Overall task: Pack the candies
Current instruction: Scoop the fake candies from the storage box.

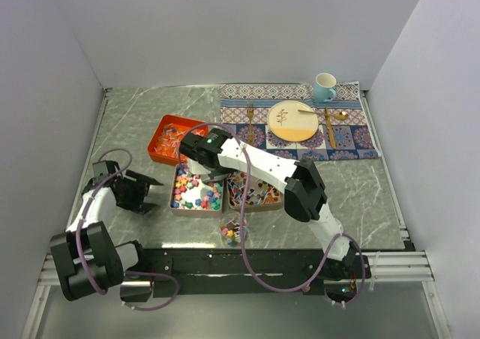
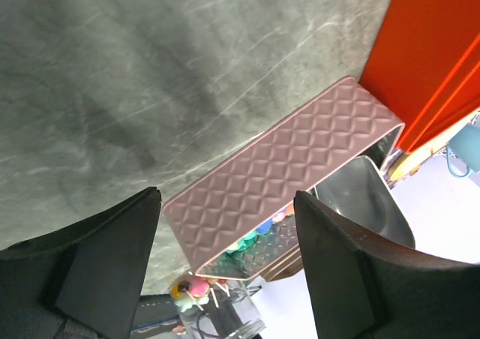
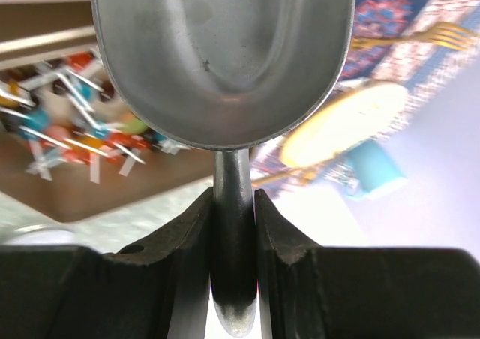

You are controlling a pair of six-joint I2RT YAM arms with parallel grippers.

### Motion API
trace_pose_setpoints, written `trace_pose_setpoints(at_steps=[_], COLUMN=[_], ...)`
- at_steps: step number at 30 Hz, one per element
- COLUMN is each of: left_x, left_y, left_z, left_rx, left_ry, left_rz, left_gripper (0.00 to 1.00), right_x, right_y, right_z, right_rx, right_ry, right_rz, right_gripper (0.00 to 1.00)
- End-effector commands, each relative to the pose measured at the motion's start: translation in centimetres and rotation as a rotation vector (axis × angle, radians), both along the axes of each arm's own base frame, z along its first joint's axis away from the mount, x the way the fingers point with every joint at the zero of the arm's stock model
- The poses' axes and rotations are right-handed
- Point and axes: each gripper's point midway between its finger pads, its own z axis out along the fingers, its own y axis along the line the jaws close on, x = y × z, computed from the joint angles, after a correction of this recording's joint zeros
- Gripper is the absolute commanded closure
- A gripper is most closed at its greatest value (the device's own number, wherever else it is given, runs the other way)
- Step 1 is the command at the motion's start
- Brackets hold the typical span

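Note:
Chunky pink, green, yellow and blue candies [image 1: 196, 192] fill the left brown box [image 1: 175, 196]. Lollipops fill the right brown box [image 1: 273, 204] and also show in the right wrist view [image 3: 67, 121]. My right gripper [image 1: 192, 152] [image 3: 234, 200] is shut on the handle of a metal scoop [image 3: 225, 54] and holds it over the far end of the left box. The scoop's bowl looks empty. A small glass jar [image 1: 234, 232] with a few candies stands in front of the boxes. My left gripper [image 1: 153, 194] [image 2: 226, 198] is open and empty, left of the left box [image 2: 285, 166].
An orange tray [image 1: 166, 133] [image 2: 435, 54] sits behind the boxes. A patterned placemat [image 1: 352, 140] at the back right carries a plate [image 1: 293, 121], a blue mug [image 1: 324, 88], a fork and a spoon. The right arm spans over both boxes.

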Motion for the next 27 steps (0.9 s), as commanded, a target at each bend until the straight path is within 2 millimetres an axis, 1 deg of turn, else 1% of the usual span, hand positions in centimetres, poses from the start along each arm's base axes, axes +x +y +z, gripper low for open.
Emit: trace_pose_setpoints(at_steps=[1,2,6,11,13,15,16,18,19,21,22,25,27], left_x=[2.0,2.3,2.6,2.0,1.4,0.5,0.2,-0.4,-1.2,-2.0,-2.5,-3.0,-2.9], left_y=[0.6,0.6,0.5,0.6,0.5,0.5,0.5,0.5,0.2,0.0,-0.3,-0.6,-1.0], left_z=[2.1,2.3,2.7,2.9,2.8,2.4,2.2,1.8,1.3,0.8,0.5,0.0,-0.1], left_rx=[-0.008,-0.009,-0.011,0.002,0.006,0.009,0.011,0.011,0.002,-0.007,-0.017,-0.041,-0.069], left_ry=[-0.038,-0.046,-0.064,-0.061,-0.036,0.007,0.022,0.057,0.091,0.135,0.160,0.203,0.209], left_rz=[0.020,0.018,0.014,0.017,0.017,0.020,0.025,0.040,0.044,0.067,0.068,0.094,0.109], left_gripper=[0.22,0.22,0.22,0.21,0.19,0.17,0.17,0.19,0.19,0.22,0.23,0.28,0.31], right_x=[0.7,0.9,0.2,-0.9,-0.8,-0.8,-0.7,-0.5,-0.4,-0.3,-0.3,-0.6,-0.8], right_y=[-1.7,-1.6,-0.3,0.7,1.0,1.5,1.8,2.7,3.0,3.3,3.5,3.8,4.2], right_z=[5.4,5.8,5.6,3.7,2.9,2.7,2.1,2.1,1.4,0.9,0.3,-0.7,-1.1], right_rx=[-0.154,-0.180,-0.245,-0.349,-0.382,-0.388,-0.402,-0.391,-0.405,-0.403,-0.406,-0.403,-0.386], right_ry=[-0.101,-0.124,-0.155,-0.167,-0.175,-0.181,-0.179,-0.187,-0.178,-0.171,-0.160,-0.131,-0.105], right_rz=[0.124,0.144,0.208,0.262,0.267,0.277,0.281,0.291,0.297,0.302,0.304,0.310,0.325], right_gripper=[1.00,1.00,1.00,1.00,1.00,1.00,1.00,1.00,1.00,1.00,1.00,1.00,1.00])
